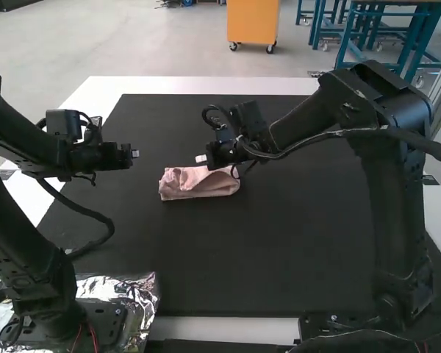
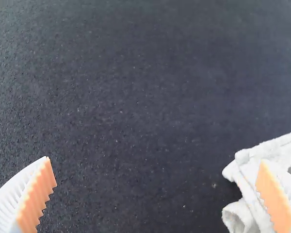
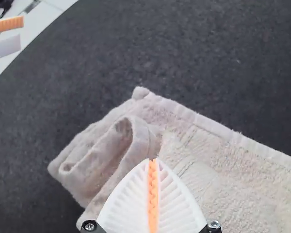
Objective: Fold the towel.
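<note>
White worktop (image 1: 198, 84), dark mat (image 1: 294, 257) on it, crumpled foil (image 1: 143, 294) by the left arm (image 1: 22, 257) base. Towel (image 1: 195, 185), pink, lies on the mat in front of the right arm (image 1: 386, 191), a compact, longish bundle; layers stack up, one end curls into loose loops, edges not lined up. Right end effector (image 3: 153, 160) is over the towel near that loopy end, pads pressed together, no cloth visible between them; can't tell if the tips touch the towel. Left end effector (image 2: 155, 160) is spread wide, holding nothing, off to the towel's side in the high view. Step in hand: looks like late folding or tidying, bundle small but messy. Next move probably calls for the right end effector to lift a little, open, then take or press down the curled end so the layers lie flat; left one could pin the near end meanwhile. Risk: pushing the loops deeper instead of flattening them. Counts: one towel, two arms, two end effectors, one mat, one worktop, one patch of foil.
</note>
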